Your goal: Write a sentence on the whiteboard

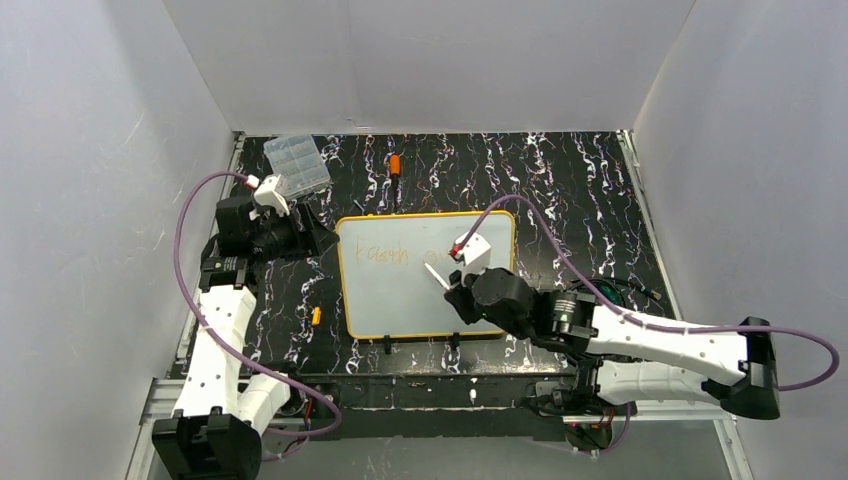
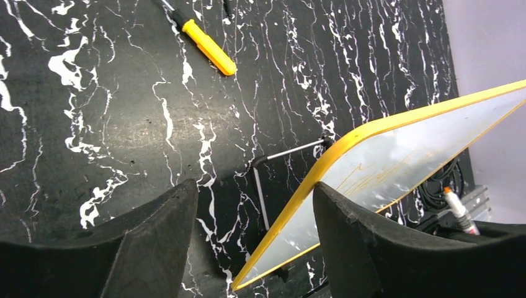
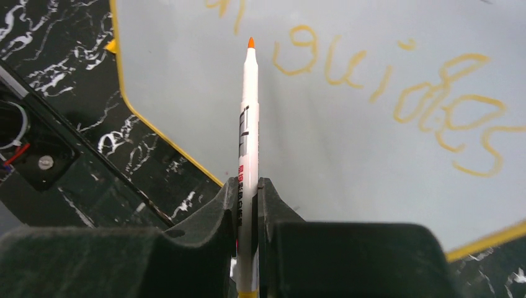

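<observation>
Writing is under way as we look down on the whiteboard (image 1: 400, 305), which sits propped at the middle of the black marbled table (image 1: 580, 190), between the two arms. Part of the sentence (image 3: 434, 105) is down in thin orange strokes along the upper area of the board, while the lower area shows bare, so we judge the task no more than midway. The right gripper (image 3: 248, 192) has its jaws pressed together on a white marker (image 3: 249, 124), clamped low on the barrel, with the orange tip pointing out over the white surface just beside the written letters; whether the tip touches the board we cannot tell. The next move, in our reading, calls for bringing that tip onto a bare stretch beside or under the last word and drawing it steadily with light pressure, so the propped board does not shift. The left gripper (image 2: 254, 205) hangs with its jaws wide apart at the board's left edge near the far corner, holding nothing; the yellow rim runs just beside one finger, and contact cannot be made out.
</observation>
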`<control>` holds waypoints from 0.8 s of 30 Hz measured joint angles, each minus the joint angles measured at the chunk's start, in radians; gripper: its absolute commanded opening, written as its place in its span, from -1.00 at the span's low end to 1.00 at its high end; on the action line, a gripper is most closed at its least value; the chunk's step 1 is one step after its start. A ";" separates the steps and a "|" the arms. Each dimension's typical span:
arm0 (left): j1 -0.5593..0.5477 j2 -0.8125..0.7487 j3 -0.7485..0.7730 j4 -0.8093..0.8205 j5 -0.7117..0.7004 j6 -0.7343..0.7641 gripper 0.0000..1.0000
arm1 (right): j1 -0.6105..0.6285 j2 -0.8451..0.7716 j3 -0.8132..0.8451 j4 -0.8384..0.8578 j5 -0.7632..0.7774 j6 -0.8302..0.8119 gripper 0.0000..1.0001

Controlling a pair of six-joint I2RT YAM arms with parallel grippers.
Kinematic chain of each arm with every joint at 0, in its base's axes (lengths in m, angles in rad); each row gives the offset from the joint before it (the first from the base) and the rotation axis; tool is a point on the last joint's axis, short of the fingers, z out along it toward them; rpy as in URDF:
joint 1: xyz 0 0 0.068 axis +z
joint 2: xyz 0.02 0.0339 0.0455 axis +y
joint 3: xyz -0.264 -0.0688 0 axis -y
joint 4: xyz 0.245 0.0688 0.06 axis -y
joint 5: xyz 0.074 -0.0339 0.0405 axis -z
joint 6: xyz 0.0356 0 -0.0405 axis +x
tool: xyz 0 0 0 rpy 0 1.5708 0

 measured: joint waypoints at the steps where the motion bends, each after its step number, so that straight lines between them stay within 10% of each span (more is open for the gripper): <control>1: 0.003 0.010 0.000 0.010 0.011 -0.006 0.34 | 0.003 0.020 0.000 0.027 -0.007 0.004 -0.97; 24: 0.010 0.017 -0.070 0.161 0.195 -0.070 0.22 | 0.212 0.469 0.158 0.295 0.130 0.182 -0.97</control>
